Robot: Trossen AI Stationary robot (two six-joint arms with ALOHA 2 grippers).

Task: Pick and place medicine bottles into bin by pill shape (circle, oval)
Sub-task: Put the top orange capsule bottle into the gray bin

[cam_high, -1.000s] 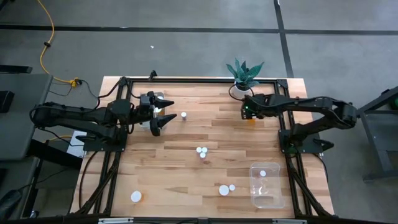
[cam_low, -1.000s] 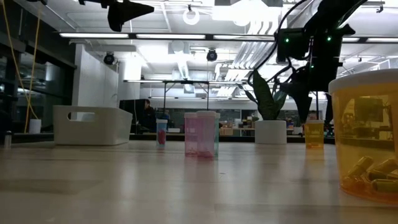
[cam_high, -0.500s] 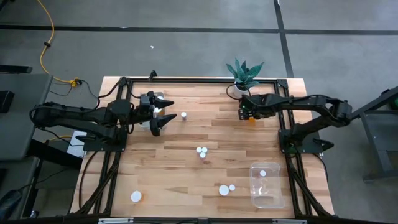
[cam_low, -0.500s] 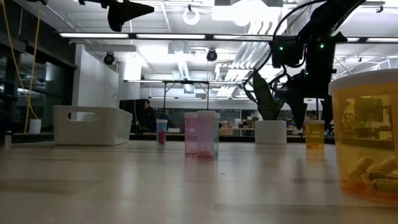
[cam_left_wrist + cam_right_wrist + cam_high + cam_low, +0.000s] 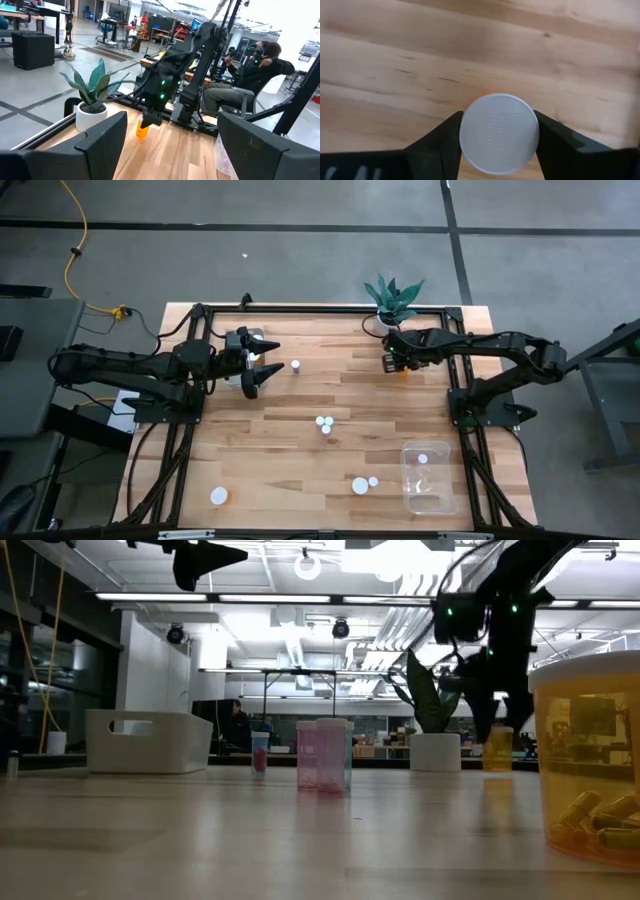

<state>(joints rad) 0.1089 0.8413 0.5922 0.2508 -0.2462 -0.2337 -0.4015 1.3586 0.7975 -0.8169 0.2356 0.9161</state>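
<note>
Orange translucent medicine bottle [image 5: 499,133] with round white cap: far desk [image 5: 300,410] edge, near white plant pot [image 5: 383,326]. My right gripper [image 5: 498,135] pinching cap sides. Grasp step; next lift, carry toward left gripper. Left gripper [image 5: 263,370] spread, hovering, waiting.

Pill shapes in far medicine bottles [image 5: 322,754] indiscernible.
</note>
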